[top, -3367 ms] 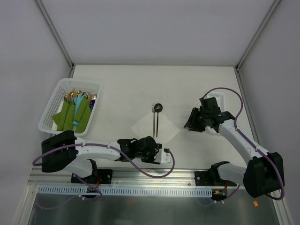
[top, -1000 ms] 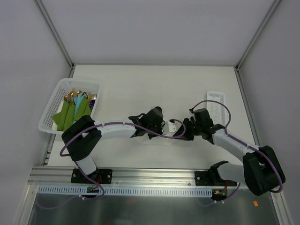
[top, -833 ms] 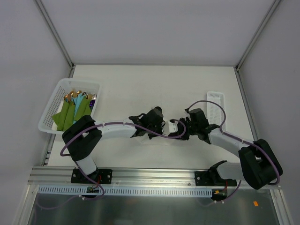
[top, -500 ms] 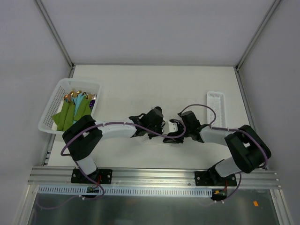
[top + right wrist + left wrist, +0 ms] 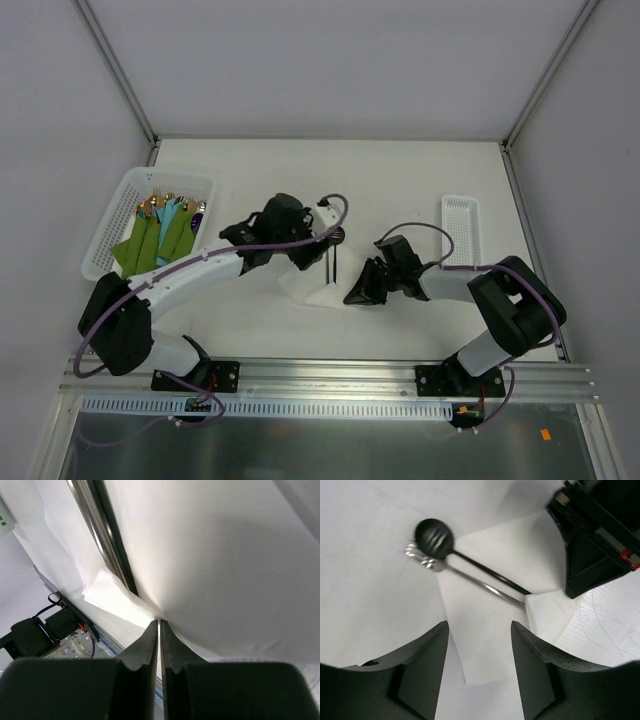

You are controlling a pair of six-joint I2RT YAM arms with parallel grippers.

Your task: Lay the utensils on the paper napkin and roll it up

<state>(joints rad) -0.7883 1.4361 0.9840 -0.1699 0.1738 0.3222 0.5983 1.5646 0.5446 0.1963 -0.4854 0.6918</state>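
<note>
Mid-table: paper napkin (image 5: 318, 291), near corner folded up over the handles. right gripper (image 5: 159, 629) closed, pinching that fold. left gripper (image 5: 479, 630) open above, holding nothing. utensils (image 5: 470, 570) lie on the napkin, heads overhanging. Judgement: placement done, rolling only started.

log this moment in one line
left pincer: open over paper napkin | right pincer: shut on its folded edge | spoon, fork: handles under fold
</note>
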